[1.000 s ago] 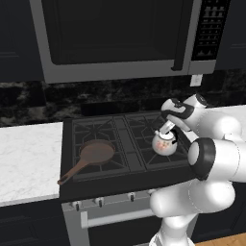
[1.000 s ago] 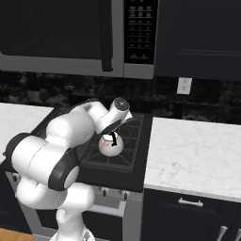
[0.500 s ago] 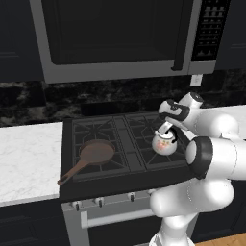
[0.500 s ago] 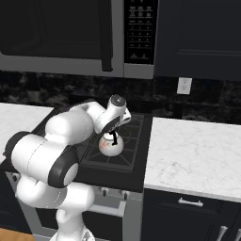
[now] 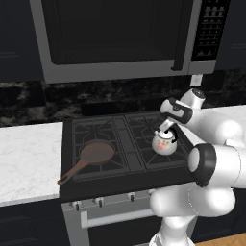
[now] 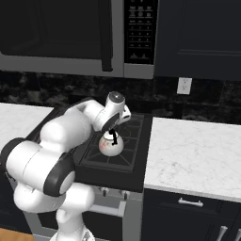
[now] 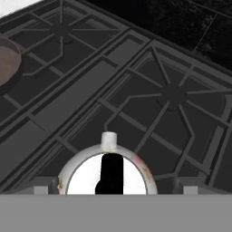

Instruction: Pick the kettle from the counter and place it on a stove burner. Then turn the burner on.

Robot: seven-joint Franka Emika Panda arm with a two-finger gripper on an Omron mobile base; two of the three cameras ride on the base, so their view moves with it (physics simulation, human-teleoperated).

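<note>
One thing decides my next move: where the kettle point(image 5: 164, 142) sits relative to my gripper point(image 5: 168, 126). It stands upright on the stove burner point(image 5: 163, 145) at the front right corner of the stove point(image 5: 67, 158), and my gripper hangs just above it, a little toward the back edge. My jaws are spread wide on either side of the black arched handle point(image 7: 111, 173) and nothing is clamped between them. In the hand view the kettle lies directly under me, centred between my two fingertips point(image 7: 40, 187), with the handle running straight away from me, along the gap between the tips and not across it. The short spout beyond the handle's far end points back and left, toward the strip between the grates.

So the kettle's placement looks finished to my eye: it rests on the grate, well off the counter point(image 6: 197, 153), and I have no hold on it. What remains, I judge, is the burner knob point(image 5: 130, 196), one of a row on the front face of the stove, below the front edge and lower than where I am now. I should lift straight up first so my fingers clear the handle without tipping the kettle. The frying pan point(image 5: 91, 157) sits on the front left burner, well apart from me.
</note>
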